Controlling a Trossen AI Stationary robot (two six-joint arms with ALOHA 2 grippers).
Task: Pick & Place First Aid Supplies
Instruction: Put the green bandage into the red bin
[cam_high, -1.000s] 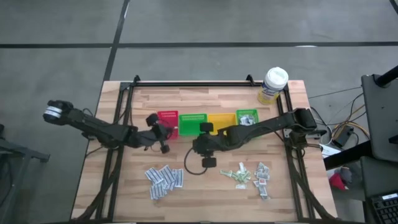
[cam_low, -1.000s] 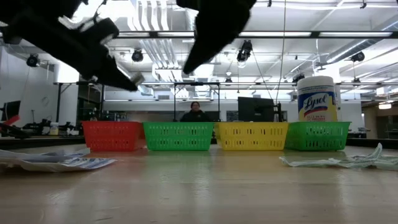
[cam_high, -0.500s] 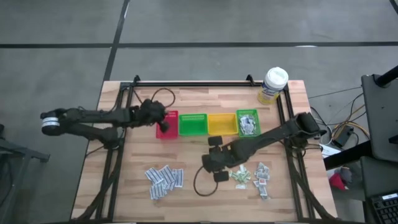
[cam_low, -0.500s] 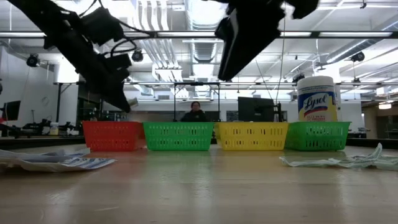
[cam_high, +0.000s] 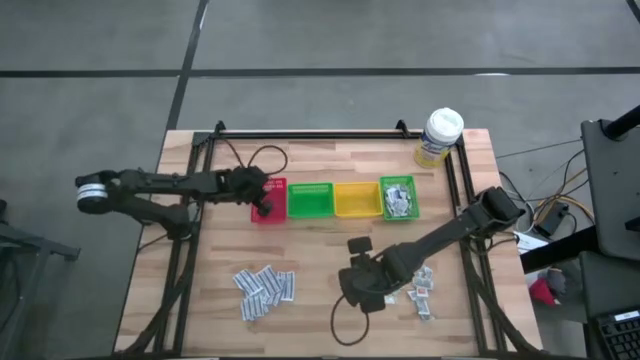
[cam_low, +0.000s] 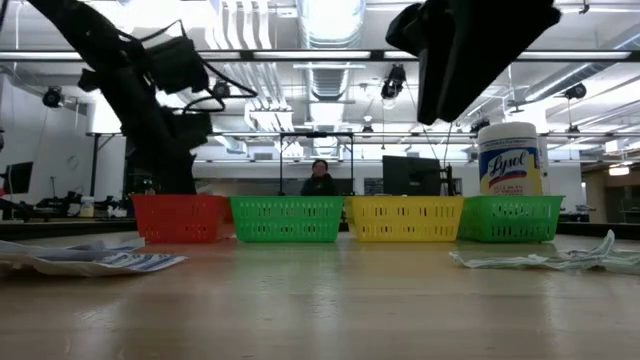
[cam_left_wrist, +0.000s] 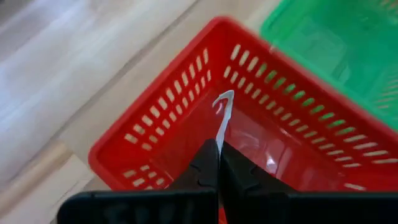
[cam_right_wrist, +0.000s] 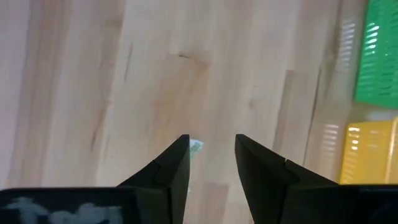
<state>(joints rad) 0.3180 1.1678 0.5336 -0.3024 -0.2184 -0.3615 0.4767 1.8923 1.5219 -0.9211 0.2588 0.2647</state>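
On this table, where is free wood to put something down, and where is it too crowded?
Free: the strip between the row of bins and the left sachet pile; also behind the bins, left of the wipes tub. Crowded: the right sachet pile, where the right gripper hovers.

Pale green sachet (cam_right_wrist: 196, 147) mostly hidden

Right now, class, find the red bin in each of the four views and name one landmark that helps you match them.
High view: red bin at the left end of the bin row, under the left gripper.
Low view: leftmost bin.
Left wrist view: fills the middle, below the shut fingers gripping a white sachet.
Right wrist view: not in it.
Shared landmark: the green bin right beside it.
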